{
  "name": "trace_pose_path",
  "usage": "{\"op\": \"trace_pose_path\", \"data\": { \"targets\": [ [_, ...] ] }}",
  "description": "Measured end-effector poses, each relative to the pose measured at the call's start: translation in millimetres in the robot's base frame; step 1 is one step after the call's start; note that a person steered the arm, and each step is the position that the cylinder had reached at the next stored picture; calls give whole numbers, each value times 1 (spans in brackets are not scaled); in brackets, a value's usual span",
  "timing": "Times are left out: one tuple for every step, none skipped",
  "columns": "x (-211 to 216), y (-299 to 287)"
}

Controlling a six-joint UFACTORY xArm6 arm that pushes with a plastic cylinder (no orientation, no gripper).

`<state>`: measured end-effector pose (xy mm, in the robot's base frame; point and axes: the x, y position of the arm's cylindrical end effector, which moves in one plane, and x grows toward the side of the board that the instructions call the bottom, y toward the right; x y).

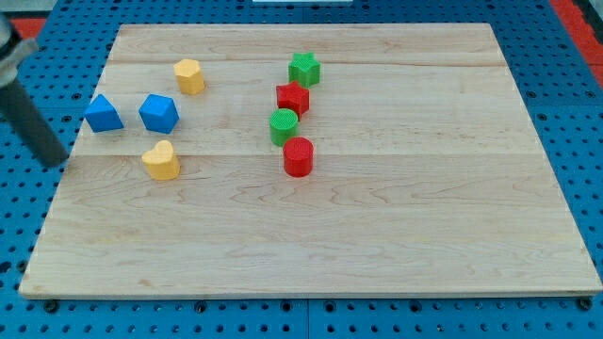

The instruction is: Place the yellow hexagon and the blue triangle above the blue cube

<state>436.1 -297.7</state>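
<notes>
A pale wooden board lies on blue pegboard. My tip, bare rod with no jaws, sits left of the blue plastic cube and the blue plastic triangle. The yellow plastic hexagon lies up-right of the cube. Pushing the triangle risks knocking the cube. No writing shows

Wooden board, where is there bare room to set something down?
The board is bare right of the red cylinder and along the view's bottom. It is crowded by the blue cube and blue triangle; my tip sits left of them.
</notes>
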Motion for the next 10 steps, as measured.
{"op": "trace_pose_path", "data": {
  "targets": [
    [-41, 15],
    [-46, 42],
    [-68, 51],
    [-100, 52],
    [-105, 73],
    [-89, 51],
    [-110, 61],
    [-116, 93],
    [-121, 113],
    [-144, 122]
  ]
}}
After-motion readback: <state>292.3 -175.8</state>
